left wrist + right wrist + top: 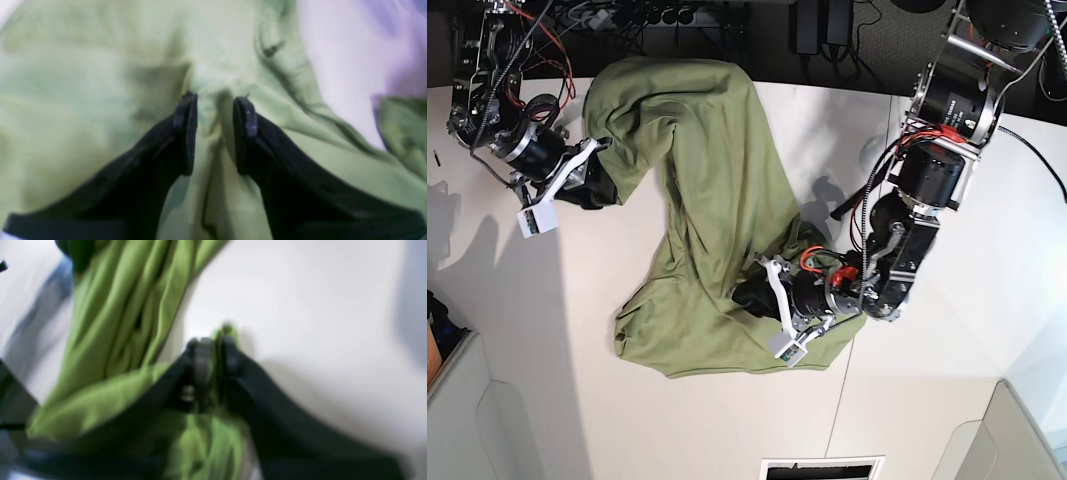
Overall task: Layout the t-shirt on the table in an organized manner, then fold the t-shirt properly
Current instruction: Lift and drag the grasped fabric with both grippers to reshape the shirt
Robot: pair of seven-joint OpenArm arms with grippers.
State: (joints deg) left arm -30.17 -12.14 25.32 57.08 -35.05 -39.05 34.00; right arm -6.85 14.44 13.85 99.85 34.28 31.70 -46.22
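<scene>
The olive-green t-shirt (697, 200) lies crumpled on the white table (547, 350), stretched from the far left to the middle. My right gripper (603, 186) sits at its far-left edge. In the right wrist view that gripper (215, 343) is shut on a bunch of the t-shirt (116, 306), and a tuft pokes out past the tips. My left gripper (743, 296) is moving above the shirt's near right part. In the left wrist view it (215, 100) is open, its fingers hovering over the t-shirt (83, 100).
Cables and power strips (627, 15) run along the table's far edge. A dark slot (822, 468) is cut into the near edge. Grey panels (507, 430) sit at the near left. The left arm's base (957, 90) stands at the far right.
</scene>
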